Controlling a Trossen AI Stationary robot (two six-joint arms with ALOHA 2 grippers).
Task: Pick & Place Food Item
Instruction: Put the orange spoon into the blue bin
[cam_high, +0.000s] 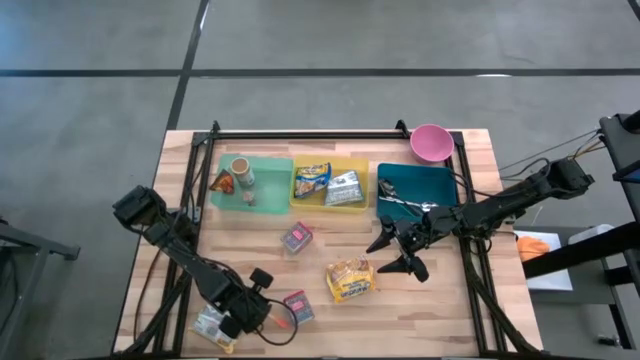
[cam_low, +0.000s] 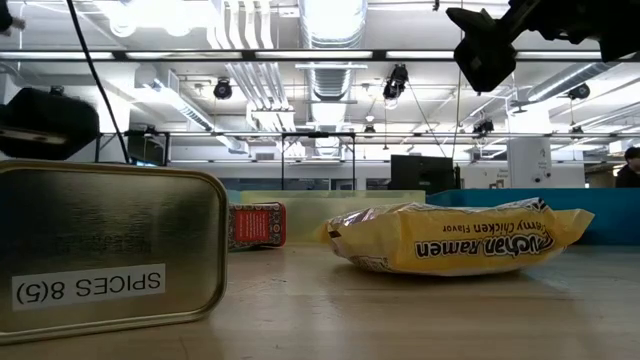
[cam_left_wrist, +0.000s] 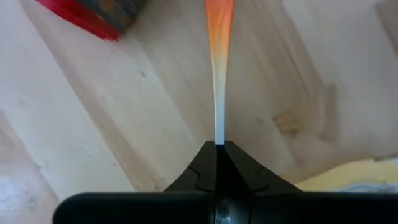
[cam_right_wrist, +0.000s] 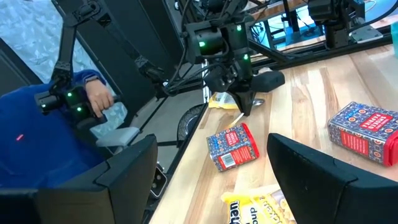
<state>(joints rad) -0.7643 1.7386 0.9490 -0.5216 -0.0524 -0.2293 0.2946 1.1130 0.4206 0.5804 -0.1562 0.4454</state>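
A: What has the left gripper (cam_left_wrist: 216, 149) got?

B: Its jaws are pinched tight on a thin orange-and-white strip (cam_left_wrist: 219, 56) near the table's front edge, beside a small red box (cam_high: 298, 307).

A: How will it handle?

B: Likely light but stiff, so an edge pinch suits it, though it may slip or swivel.

A: And the right gripper (cam_high: 398, 250)?

B: Spread wide, empty, hovering just beside the ramen packet (cam_high: 351, 280), which looks soft and crinkly; better taken across its middle. The trays (cam_high: 267, 165) wait behind.
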